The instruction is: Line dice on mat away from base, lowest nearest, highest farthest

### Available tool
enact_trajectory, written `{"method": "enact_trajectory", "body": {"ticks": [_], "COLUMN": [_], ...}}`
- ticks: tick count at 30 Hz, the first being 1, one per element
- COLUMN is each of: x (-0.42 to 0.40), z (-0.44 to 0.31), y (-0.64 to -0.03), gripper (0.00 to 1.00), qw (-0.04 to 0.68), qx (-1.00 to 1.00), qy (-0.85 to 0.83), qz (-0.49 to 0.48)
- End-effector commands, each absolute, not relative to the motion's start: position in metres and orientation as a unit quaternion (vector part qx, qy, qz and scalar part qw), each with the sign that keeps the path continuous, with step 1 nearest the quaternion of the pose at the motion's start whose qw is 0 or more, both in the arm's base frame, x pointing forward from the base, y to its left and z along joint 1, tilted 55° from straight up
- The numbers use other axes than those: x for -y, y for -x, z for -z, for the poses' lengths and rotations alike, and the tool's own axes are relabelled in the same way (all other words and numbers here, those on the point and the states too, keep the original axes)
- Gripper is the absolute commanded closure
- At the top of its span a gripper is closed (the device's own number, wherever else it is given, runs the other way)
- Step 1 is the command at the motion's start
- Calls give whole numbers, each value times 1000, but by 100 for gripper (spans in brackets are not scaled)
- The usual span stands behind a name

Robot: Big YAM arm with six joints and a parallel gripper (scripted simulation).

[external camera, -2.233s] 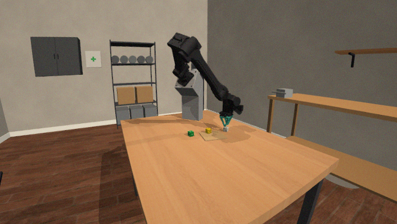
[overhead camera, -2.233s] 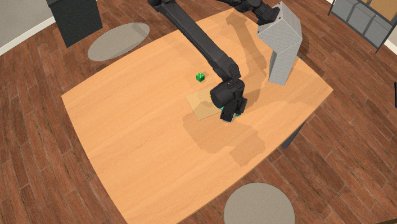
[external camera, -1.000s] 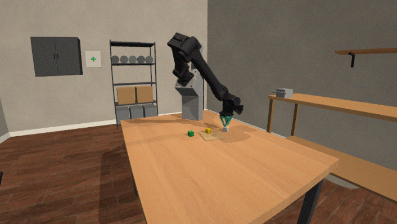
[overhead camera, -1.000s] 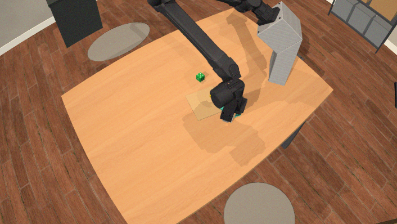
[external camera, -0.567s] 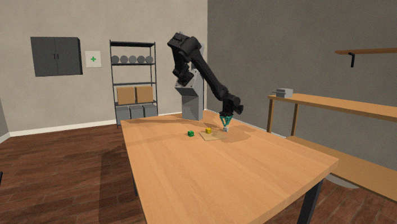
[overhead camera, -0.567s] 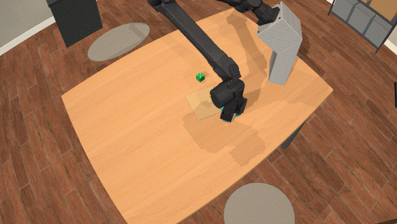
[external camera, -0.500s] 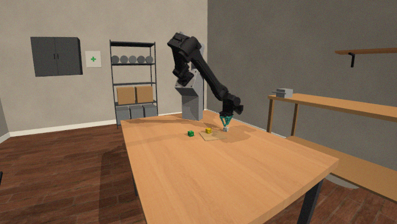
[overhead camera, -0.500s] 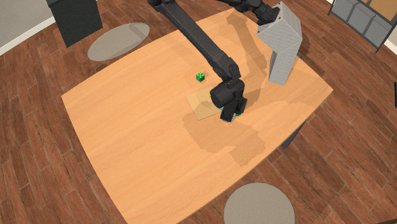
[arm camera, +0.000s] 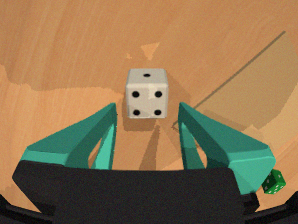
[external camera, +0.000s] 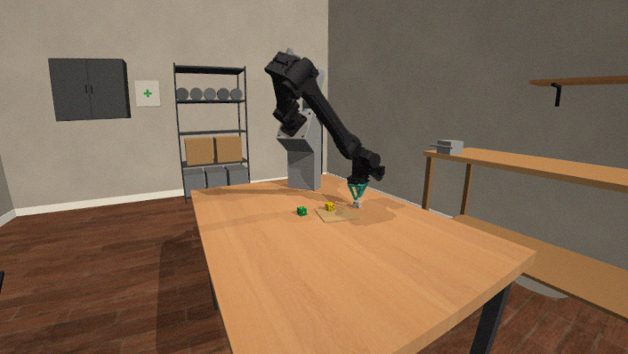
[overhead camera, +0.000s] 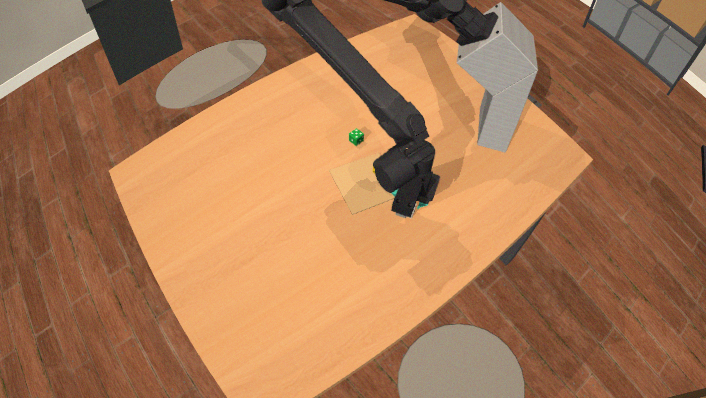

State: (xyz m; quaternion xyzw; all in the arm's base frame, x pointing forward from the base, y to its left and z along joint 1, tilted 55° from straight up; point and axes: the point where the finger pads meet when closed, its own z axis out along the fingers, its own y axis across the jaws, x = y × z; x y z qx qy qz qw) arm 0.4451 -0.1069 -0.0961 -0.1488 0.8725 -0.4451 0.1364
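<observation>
From left to right in the exterior view, the green die (overhead camera: 356, 137) (external camera: 301, 211) (arm camera: 274, 182) sits off the mat (overhead camera: 356, 200) (external camera: 338, 216) (arm camera: 250, 95), and the yellow die (overhead camera: 374, 170) (external camera: 329, 206) sits on it. The white die (external camera: 357, 204) (arm camera: 146, 95), showing 4 and 1, lies beside it, under the partly open, unloaded gripper (overhead camera: 409, 200) (external camera: 357, 198) (arm camera: 147, 110).

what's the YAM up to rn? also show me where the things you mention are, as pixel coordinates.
The gripper (external camera: 357, 199) (arm camera: 147, 110) is open around or just above the white die (external camera: 357, 205) (arm camera: 146, 95), which sits off the mat (overhead camera: 356, 197) (external camera: 336, 215) (arm camera: 250, 100). The yellow die (external camera: 329, 206) is on the mat; the green die (overhead camera: 356, 137) (external camera: 301, 211) (arm camera: 273, 182) is beside it on the table. No finished line.
</observation>
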Motion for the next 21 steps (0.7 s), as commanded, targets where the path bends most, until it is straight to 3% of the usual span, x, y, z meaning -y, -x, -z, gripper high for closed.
{"method": "enact_trajectory", "body": {"ticks": [1, 21], "x": [108, 109], "z": [99, 100], "y": [-443, -440], "gripper": [55, 55], "qw": [134, 132], "qx": [-873, -873], "qy": [152, 153], "qz": [444, 444]}}
